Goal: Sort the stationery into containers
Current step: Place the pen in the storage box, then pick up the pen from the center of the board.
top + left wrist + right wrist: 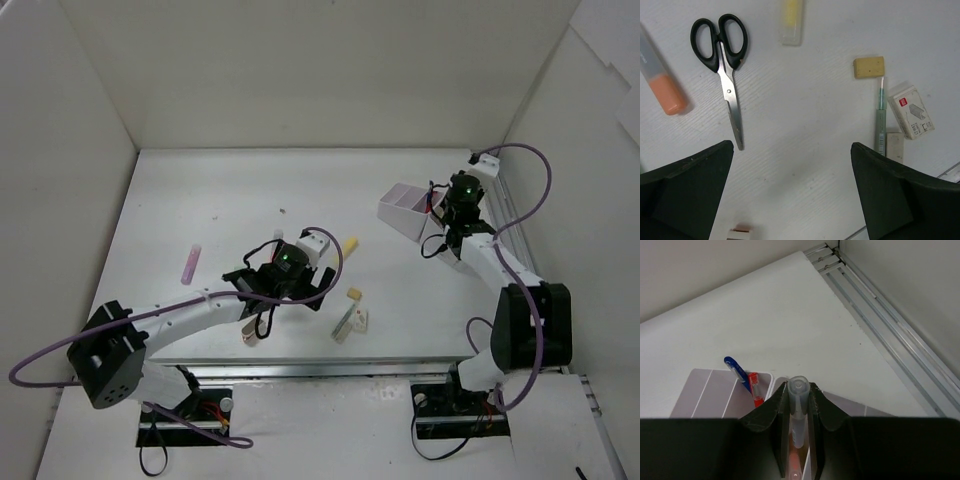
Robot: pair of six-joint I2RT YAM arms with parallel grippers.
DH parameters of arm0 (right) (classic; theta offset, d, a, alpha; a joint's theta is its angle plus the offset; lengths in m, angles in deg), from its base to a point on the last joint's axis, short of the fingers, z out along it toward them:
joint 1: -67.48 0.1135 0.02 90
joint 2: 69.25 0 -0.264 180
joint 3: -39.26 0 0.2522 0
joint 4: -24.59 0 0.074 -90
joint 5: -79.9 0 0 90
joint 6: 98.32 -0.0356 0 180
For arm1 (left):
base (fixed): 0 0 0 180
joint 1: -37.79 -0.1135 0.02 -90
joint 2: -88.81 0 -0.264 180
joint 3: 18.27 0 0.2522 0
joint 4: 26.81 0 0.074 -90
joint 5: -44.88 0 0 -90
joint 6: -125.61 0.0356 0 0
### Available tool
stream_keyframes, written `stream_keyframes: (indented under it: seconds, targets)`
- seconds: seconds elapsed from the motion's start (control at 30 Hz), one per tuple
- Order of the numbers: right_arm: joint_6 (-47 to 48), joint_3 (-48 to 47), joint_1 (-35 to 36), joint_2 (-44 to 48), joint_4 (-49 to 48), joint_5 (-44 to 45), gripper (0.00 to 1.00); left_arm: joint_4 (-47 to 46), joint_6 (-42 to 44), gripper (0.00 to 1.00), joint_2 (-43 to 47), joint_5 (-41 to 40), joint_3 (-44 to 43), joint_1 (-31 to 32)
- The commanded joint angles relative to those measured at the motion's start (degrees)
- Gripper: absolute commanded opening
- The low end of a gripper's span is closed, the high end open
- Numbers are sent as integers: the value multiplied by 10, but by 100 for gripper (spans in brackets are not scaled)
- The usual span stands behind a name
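Steel scissors (728, 91): stiff, probably slippery; you should pinch them at the pivot | left jaws: released wide | right jaws: clenched on marker (798, 410)

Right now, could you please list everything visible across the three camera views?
scissors: one, black handles, on the table.
orange marker: one, orange, beside the scissors.
yellow marker: one, yellow, near the scissors' handles.
pink marker: one, pink, table's left side.
small box: one, white, on the table.
green pen: one, pale green, alongside the small box.
erasers: two, beige and off-white, near the green pen's ends.
trays: two, white, table's far right.
pens: two, blue and red, in one tray.
capped marker: one, clear cap, held above the trays.
left gripper: one, black, open above the table.
right gripper: one, black, shut on the capped marker.
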Motion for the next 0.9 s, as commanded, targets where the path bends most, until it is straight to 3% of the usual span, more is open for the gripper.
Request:
stream_keyframes:
  seconds: [0.0, 0.13, 0.2, 0.23, 0.27, 0.33, 0.37, 0.43, 0.57, 0.87]
  targets:
    - [20, -33, 0, -41, -124, -13, 2, -25, 8, 100, -13, 13, -50, -3]
    - [14, -33, -1, -68, -143, -34, 2, -24, 13, 99, -62, 23, -75, -3]
    - [4, -25, 0, -66, -143, -28, 17, -29, 14, 99, -77, 31, -88, -3]
    - [1, -11, -1, -60, -144, -24, 28, -28, 13, 100, -91, 36, -93, -3]
    - [-3, 0, 1, -50, -144, -22, 57, -28, 14, 100, -99, 36, -103, -3]
    - [-12, 25, 1, -12, -144, -17, 75, -28, 20, 99, -121, 36, -114, 2]
    - [-13, 33, 2, 1, -134, -16, 98, -31, 24, 99, -129, 36, -115, 10]
    - [-15, 34, 5, 45, -101, -26, 98, -39, 28, 99, -145, 59, -118, 16]
    - [-36, 21, 16, 105, 62, -10, 98, -23, 36, 100, -178, 54, -145, 45]
    - [-71, 76, 26, 240, 150, 20, 98, 15, 19, 97, -217, -2, -153, 83]
